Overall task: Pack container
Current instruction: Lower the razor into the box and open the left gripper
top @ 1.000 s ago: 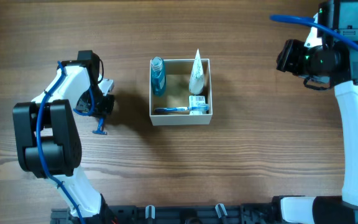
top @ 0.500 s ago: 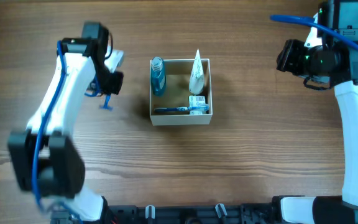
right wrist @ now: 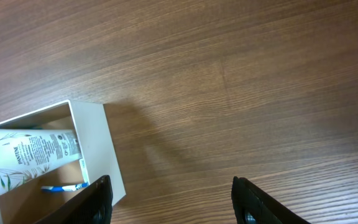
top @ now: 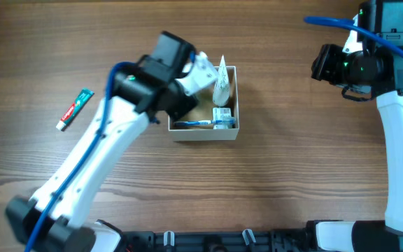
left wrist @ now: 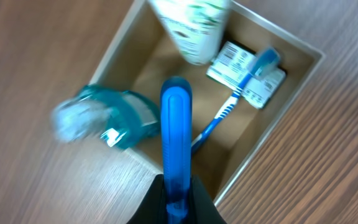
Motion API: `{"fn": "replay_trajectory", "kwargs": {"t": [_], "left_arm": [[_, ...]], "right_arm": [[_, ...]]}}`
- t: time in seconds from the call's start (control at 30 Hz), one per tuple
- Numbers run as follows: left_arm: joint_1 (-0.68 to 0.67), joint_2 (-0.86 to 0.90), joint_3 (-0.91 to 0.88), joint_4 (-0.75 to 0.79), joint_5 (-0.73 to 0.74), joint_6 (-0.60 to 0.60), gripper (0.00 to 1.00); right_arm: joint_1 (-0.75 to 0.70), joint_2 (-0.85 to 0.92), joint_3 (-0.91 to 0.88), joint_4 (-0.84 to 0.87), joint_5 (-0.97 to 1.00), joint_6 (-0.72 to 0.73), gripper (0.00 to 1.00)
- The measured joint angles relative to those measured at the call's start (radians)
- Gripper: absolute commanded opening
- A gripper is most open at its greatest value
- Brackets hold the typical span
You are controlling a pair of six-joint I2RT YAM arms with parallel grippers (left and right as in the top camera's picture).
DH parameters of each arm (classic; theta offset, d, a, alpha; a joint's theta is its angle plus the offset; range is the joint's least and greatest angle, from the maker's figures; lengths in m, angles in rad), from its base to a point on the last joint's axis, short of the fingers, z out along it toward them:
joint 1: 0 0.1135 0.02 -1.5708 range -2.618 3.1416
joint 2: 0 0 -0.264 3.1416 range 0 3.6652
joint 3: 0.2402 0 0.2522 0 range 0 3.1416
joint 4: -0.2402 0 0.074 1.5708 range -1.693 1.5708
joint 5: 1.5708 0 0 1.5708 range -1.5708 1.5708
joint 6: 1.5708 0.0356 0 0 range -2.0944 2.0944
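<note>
The container (top: pixel 203 134) sits mid-table, white-walled with a brown inside. It holds a white tube (top: pixel 221 80), a blue toothbrush (top: pixel 194 124) and a small box (top: pixel 222 115). My left gripper (top: pixel 189 85) hovers over its left half, shut on a blue plastic handle (left wrist: pixel 176 137) that sticks out sideways. A teal mouthwash bottle (left wrist: pixel 107 121) stands in its left corner and is hidden overhead by the arm. My right gripper (right wrist: pixel 179 202) is open and empty, above bare table right of the container (right wrist: pixel 98 143).
A red and green toothpaste tube (top: pixel 74 109) lies on the wood at the far left. The right arm (top: pixel 355 66) is at the upper right, well away from the container.
My left arm has swung from the left side of the table to above the container, carrying the blue handle. The toothpaste tube on the left has come into view.
</note>
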Motion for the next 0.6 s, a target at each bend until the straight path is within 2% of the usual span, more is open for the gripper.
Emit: {"fn": "replay_trajectory", "kwargs": {"t": [0.17, 0.27, 0.33, 0.37, 0.53, 0.6], "left_arm": [[-0.010, 0.116, -0.003, 0.000, 0.000, 0.039, 0.08], [-0.010, 0.165, -0.006, 0.000, 0.000, 0.052, 0.24], [-0.010, 0.181, -0.008, 0.003, 0.000, 0.061, 0.47], [-0.010, 0.182, -0.008, 0.006, 0.000, 0.062, 0.55], [-0.010, 0.182, -0.008, 0.011, -0.001, 0.060, 0.73], [-0.010, 0.179, -0.008, 0.011, -0.014, 0.046, 0.77]], "right_arm": [[0.000, 0.000, 0.000, 0.000, 0.000, 0.000, 0.62], [0.000, 0.000, 0.000, 0.000, 0.000, 0.000, 0.62], [0.000, 0.000, 0.000, 0.000, 0.000, 0.000, 0.62], [0.000, 0.000, 0.000, 0.000, 0.000, 0.000, 0.62], [0.000, 0.000, 0.000, 0.000, 0.000, 0.000, 0.62], [0.000, 0.000, 0.000, 0.000, 0.000, 0.000, 0.62]]}}
